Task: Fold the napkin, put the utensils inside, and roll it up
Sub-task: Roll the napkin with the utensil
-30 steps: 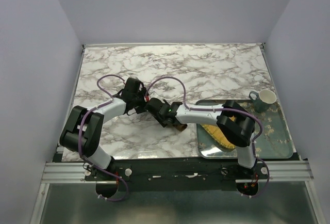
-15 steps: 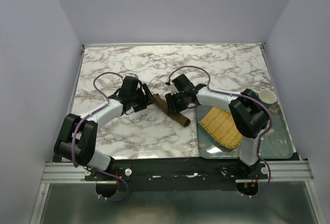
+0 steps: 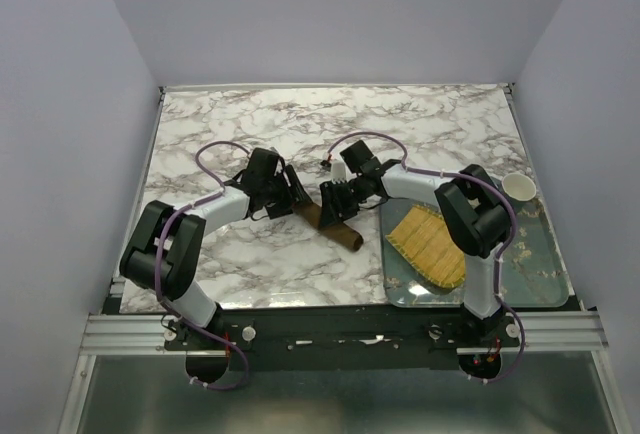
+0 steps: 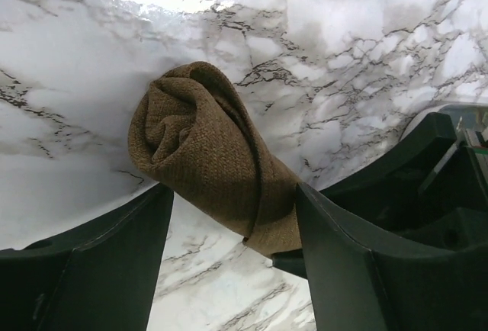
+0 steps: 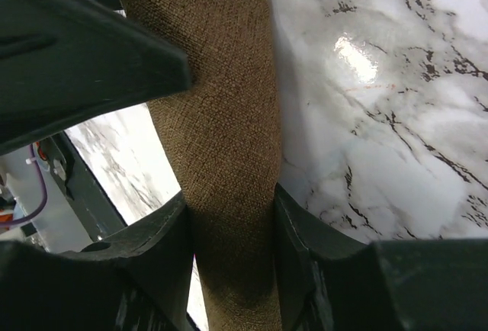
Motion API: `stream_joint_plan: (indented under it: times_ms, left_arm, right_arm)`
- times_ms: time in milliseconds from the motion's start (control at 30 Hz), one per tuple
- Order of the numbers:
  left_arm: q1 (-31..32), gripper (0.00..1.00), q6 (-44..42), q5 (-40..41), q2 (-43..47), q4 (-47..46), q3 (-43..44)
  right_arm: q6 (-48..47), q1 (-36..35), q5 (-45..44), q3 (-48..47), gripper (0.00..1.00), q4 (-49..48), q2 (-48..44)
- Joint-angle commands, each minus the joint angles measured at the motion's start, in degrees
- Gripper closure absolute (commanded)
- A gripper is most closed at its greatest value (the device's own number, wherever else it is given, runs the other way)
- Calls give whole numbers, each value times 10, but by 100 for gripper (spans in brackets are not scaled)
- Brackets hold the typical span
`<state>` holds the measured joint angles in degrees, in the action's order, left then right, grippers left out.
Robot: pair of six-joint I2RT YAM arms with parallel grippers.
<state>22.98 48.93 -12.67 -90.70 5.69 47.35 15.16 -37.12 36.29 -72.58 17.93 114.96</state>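
Note:
The napkin (image 3: 346,237) is a dark brown cloth rolled into a tight tube, lying slantwise on the marble table. My left gripper (image 3: 293,197) is at the tube's upper left end. In the left wrist view its jaws (image 4: 232,194) stand open astride the napkin (image 4: 206,148), the right finger against the cloth. My right gripper (image 3: 333,206) is further along the roll. In the right wrist view both fingers (image 5: 230,197) press on the napkin (image 5: 221,117) from either side, shut on it. No utensils show in any view.
A teal flowered tray (image 3: 535,254) lies at the right near edge with a yellow woven bamboo mat (image 3: 430,244) on it. A white mug (image 3: 518,189) stands at the tray's far corner. The right arm's elbow hangs over the tray.
The right arm has turned its wrist at the roll and its gripper has closed onto the roll. The left gripper has shifted right to the roll's end and its jaws have widened.

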Motion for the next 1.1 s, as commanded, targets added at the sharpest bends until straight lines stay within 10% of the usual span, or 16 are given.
stream_joint_plan:
  times_ms: [0, 567, 1067]
  left_arm:
    - [4, 32, 2, 18, -19, -3, 5]
    - [4, 51, 3, 33, 3, -5, -11]
    - [4, 51, 9, 26, 2, -8, -14]
  right_arm:
    - [5, -1, -3, -4, 48, 10, 8]
    - [-28, -121, -377, -39, 11, 97, -74]
    - [-38, -218, -627, -87, 14, 127, 1]
